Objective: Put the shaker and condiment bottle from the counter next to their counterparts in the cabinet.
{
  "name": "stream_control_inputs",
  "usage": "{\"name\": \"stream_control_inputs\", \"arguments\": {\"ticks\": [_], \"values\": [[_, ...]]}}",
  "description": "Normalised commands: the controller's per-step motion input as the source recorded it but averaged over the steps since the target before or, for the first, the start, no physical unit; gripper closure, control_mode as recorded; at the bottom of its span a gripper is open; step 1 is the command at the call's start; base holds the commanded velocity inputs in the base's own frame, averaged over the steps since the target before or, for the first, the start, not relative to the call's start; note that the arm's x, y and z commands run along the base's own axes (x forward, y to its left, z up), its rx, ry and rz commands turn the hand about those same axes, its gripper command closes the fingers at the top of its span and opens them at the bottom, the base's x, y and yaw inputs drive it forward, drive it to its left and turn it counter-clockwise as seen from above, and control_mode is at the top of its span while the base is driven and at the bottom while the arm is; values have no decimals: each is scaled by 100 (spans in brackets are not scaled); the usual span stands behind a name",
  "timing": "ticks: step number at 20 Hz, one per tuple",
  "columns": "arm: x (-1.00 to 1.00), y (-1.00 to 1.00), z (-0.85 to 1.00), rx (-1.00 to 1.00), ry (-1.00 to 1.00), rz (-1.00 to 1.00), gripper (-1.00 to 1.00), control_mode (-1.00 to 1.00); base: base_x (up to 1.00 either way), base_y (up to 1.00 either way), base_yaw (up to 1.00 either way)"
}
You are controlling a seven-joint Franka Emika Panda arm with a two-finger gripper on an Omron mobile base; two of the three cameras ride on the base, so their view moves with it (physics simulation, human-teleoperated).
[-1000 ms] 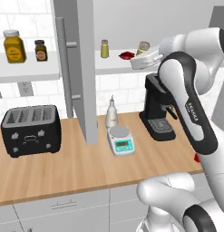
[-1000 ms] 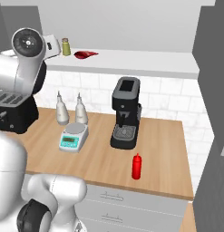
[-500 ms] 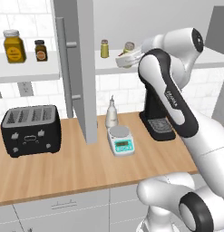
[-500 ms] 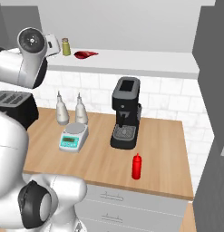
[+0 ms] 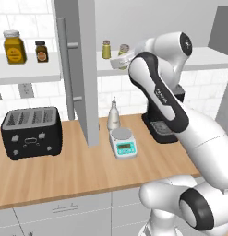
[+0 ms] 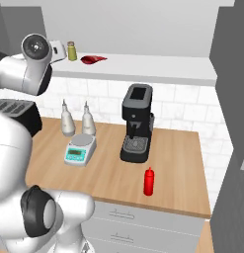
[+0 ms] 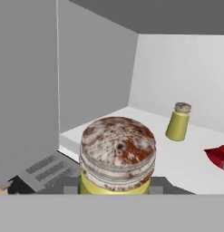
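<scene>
Now the arm has swung across: fingers clenched on the shaker (image 7: 117, 156), apparently just over the cabinet shelf (image 7: 145, 149) edge, near its twin (image 7: 178, 121). Placement is imminent; condiment bottle (image 6: 149, 181) remains on the counter (image 6: 180, 163).

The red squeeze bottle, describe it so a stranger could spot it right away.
Look at the wooden counter, in front of the black coffee machine and slightly to its right. The condiment bottle stands upright there alone, slim, bright red with a pointed nozzle.
</scene>
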Motion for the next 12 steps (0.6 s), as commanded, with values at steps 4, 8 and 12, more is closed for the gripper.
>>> {"name": "stream_control_inputs", "arguments": {"ticks": [4,8,12], "values": [[23,10,-1,0,3,-10,100,-100,0,0,0],[20,3,-3,0,2,-6,100,-100,0,0,0],[18,0,-19,0,0,0,100,-100,0,0,0]]}}
